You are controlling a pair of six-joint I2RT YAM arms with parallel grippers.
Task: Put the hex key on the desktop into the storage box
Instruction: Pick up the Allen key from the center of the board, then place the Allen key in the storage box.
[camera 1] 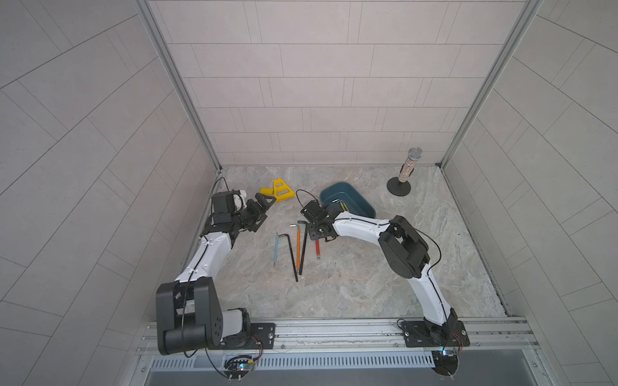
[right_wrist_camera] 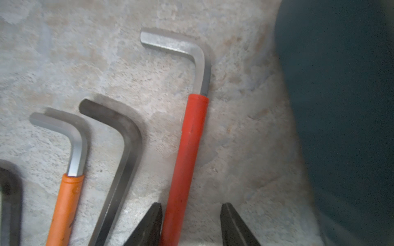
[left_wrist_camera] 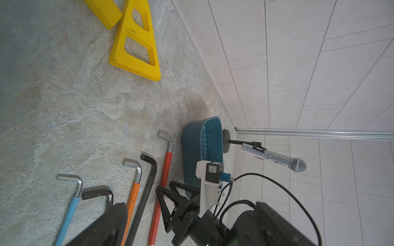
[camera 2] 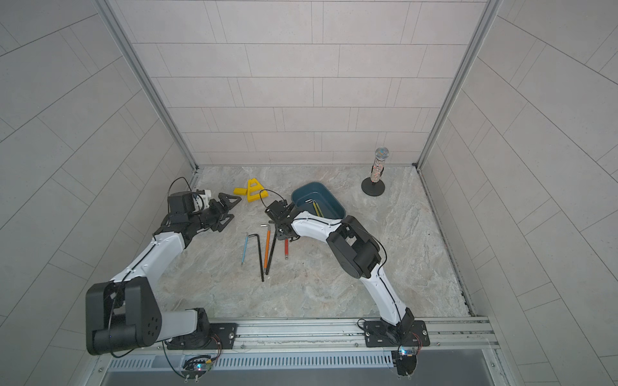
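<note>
Several hex keys lie side by side on the desktop (camera 1: 368, 267): blue-handled (camera 1: 276, 249), two plain black (camera 1: 291, 257), orange-handled (camera 1: 298, 242) and red-handled (right_wrist_camera: 187, 149). My right gripper (right_wrist_camera: 191, 205) hangs over the red-handled key, open, its fingers either side of the handle. One finger is against the handle and the other stands well clear. Just behind it sits the teal storage box (camera 1: 363, 200), holding a yellow-handled key (camera 2: 316, 209). My left gripper (camera 1: 266, 210) hovers open and empty to the left of the keys.
Two yellow plastic pieces (camera 1: 277, 192) lie at the back left, close to the left gripper. A glittery microphone on a round black stand (camera 1: 409, 167) is in the back right corner. Tiled walls close off three sides of the desktop.
</note>
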